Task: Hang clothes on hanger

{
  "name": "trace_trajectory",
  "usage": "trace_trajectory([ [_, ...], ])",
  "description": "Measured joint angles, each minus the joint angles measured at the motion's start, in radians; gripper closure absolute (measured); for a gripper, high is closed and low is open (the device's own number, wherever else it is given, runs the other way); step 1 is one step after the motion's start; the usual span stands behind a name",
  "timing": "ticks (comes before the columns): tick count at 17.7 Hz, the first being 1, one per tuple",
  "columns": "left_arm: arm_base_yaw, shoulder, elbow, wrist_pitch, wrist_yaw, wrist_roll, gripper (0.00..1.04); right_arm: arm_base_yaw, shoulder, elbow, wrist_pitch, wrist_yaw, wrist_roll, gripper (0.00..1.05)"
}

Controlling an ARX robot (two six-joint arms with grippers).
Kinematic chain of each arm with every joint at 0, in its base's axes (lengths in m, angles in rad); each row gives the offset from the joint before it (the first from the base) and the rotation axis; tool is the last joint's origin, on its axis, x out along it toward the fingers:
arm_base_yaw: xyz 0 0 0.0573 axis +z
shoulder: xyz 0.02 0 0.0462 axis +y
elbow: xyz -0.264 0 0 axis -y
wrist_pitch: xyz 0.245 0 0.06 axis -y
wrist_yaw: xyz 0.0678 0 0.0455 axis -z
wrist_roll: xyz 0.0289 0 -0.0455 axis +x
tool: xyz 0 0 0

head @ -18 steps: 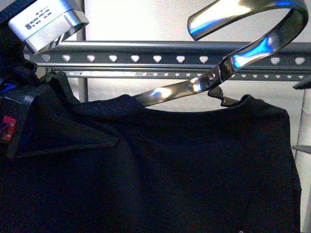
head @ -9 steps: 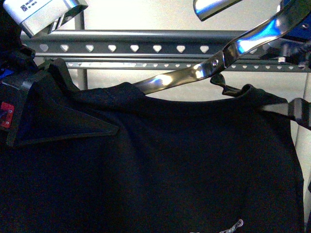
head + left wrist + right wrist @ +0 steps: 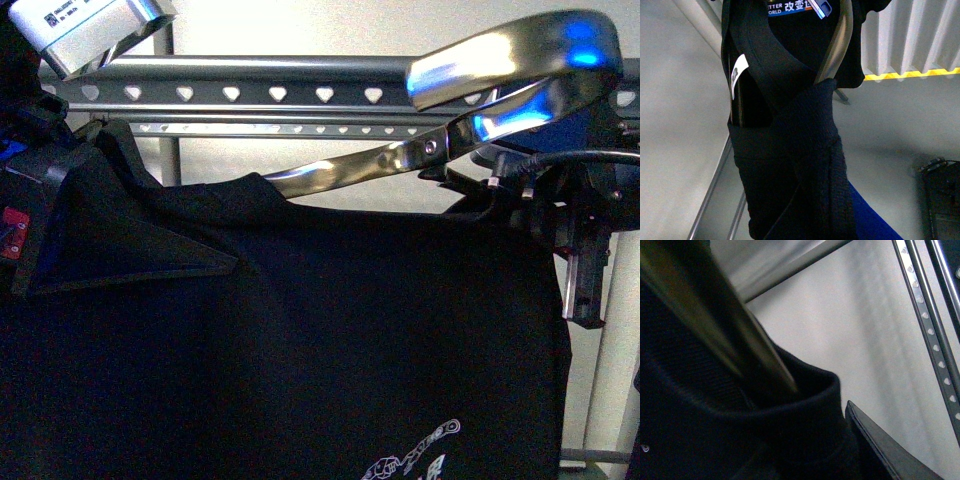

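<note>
The clothes [image 3: 320, 340], a black T-shirt with a white printed graphic [image 3: 415, 455] low on its front, hang spread across the front view. A chrome coat hanger [image 3: 400, 155] runs through the neck, its hook [image 3: 510, 65] up in front of the hanger [image 3: 250, 93], the grey rail with heart holes. My left gripper [image 3: 150, 250] is shut on the shirt's left shoulder. My right gripper [image 3: 525, 210] is shut on its right shoulder. In the left wrist view the shirt [image 3: 805, 150] covers the jaws. In the right wrist view the collar [image 3: 740, 430] lies beside one finger [image 3: 880, 450].
A second, thinner punched rail [image 3: 300, 129] runs just below and behind the heart rail. A rack upright [image 3: 170, 150] stands at the left. The rail also shows in the right wrist view [image 3: 930, 340]. A dark case [image 3: 942, 200] sits on the floor.
My right gripper has come into view at the right, holding the shirt's shoulder. The shirt has risen, so its graphic shows more. The hanger hook has dropped and swung left.
</note>
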Motion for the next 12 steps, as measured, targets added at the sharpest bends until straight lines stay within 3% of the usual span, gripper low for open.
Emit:
trace_trajectory([
  [1, 0.000, 0.000, 0.000, 0.000, 0.000, -0.001, 0.99, -0.009, -0.003, -0.015, 0.010, -0.010, -0.008, 0.94],
  [2, 0.000, 0.000, 0.002, 0.002, 0.024, 0.000, 0.88, -0.020, -0.007, -0.032, 0.016, -0.012, -0.014, 0.98],
  [6, 0.000, -0.002, 0.014, 0.004, 0.035, 0.000, 0.52, -0.114, -0.068, -0.112, 0.011, -0.065, 0.032, 1.00],
  [11, -0.002, -0.002, 0.014, 0.004, 0.038, 0.000, 0.05, -0.310, -0.186, -0.192, -0.329, -0.160, 0.067, 1.01],
  [12, -0.002, -0.002, 0.014, 0.004, 0.038, 0.000, 0.07, -0.354, -0.207, -0.217, -0.440, -0.174, 0.055, 1.01],
])
